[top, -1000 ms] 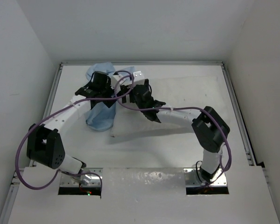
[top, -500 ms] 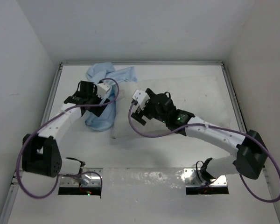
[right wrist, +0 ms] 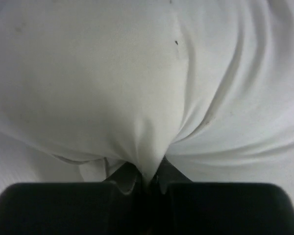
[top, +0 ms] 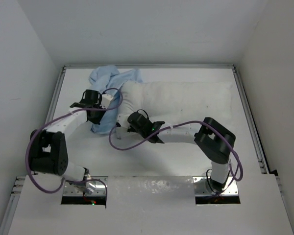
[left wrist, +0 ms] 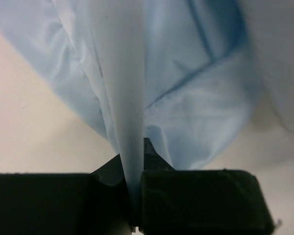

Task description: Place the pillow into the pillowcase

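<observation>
Within the last second the right arm has swung out wide and folded back again, and its hand has dropped from above the middle of the desk point(top: 186, 152) to the pillow's near-left corner. Both hands, spread wide a moment ago, have snapped closed. The left hand has moved down toward 8 o'clock onto the pillowcase.

The pillow point(top: 186, 100) lies flat on the desk, its long side running from the centre out toward 3 o'clock, plump and creased. The pillowcase point(top: 112, 78) is a crumpled light blue heap at about 10 o'clock of the desk. It touches the pillow's left end and trails down along that end toward 8 o'clock.

The left hand point(left wrist: 132, 171) is closed on the pillowcase. Its wrist view shows a thin upright fold of the blue cloth pinched between the two black fingers point(left wrist: 196, 196), with the rest of the cloth hanging slack beyond them over the pale desk.

The right hand point(right wrist: 147, 176) is closed on the pillow. A tuck of white fabric narrows into the slit between its fingers point(right wrist: 220, 205), and creases fan out from that spot. From above, this hand sits at the pillow's 8 o'clock corner, just beside the lower tail of the pillowcase.
</observation>
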You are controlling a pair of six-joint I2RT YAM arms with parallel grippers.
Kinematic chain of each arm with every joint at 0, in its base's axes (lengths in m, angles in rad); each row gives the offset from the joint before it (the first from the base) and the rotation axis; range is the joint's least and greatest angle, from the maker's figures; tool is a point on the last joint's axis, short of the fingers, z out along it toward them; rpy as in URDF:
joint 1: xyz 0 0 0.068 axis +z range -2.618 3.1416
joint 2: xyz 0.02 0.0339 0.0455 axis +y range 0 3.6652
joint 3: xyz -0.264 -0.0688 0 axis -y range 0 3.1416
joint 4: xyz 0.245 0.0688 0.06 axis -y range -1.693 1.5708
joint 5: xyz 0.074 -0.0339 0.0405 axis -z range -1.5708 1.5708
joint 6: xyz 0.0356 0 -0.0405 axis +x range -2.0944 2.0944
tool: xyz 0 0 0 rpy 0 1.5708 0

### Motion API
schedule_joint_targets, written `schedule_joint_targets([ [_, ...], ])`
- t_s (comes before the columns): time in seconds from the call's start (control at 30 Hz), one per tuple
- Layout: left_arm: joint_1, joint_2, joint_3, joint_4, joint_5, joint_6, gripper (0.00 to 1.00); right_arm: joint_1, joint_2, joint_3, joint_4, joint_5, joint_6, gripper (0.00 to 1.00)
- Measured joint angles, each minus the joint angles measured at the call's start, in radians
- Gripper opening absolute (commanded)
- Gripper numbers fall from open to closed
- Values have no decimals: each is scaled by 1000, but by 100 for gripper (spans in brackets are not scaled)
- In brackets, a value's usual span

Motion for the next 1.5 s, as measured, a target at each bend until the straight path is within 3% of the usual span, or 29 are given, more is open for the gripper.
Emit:
schedule_joint_targets([
  [0.13, 0, -149, -10, -40, 54, 29, 0, -6, 18, 56, 30, -21, 85, 0],
  [0.33, -37, -296, -10, -66, 98, 74, 0, -60, -99, -27, 128, -132, 346, 0],
  [0.6, -62, -289, -40, -65, 90, 82, 0, -106, -164, -30, 257, -226, 589, 0],
  [0.9, -62, -290, 40, -95, 216, 50, 0, -102, 87, 49, 435, -239, 825, 0],
  [1.17, -80, -300, 108, -198, 381, 76, 2, -111, 192, 155, 500, -161, 1009, 0],
  [1.5, -123, -278, 106, -195, 321, 98, 2, -143, 121, 71, 598, -132, 1101, 0],
])
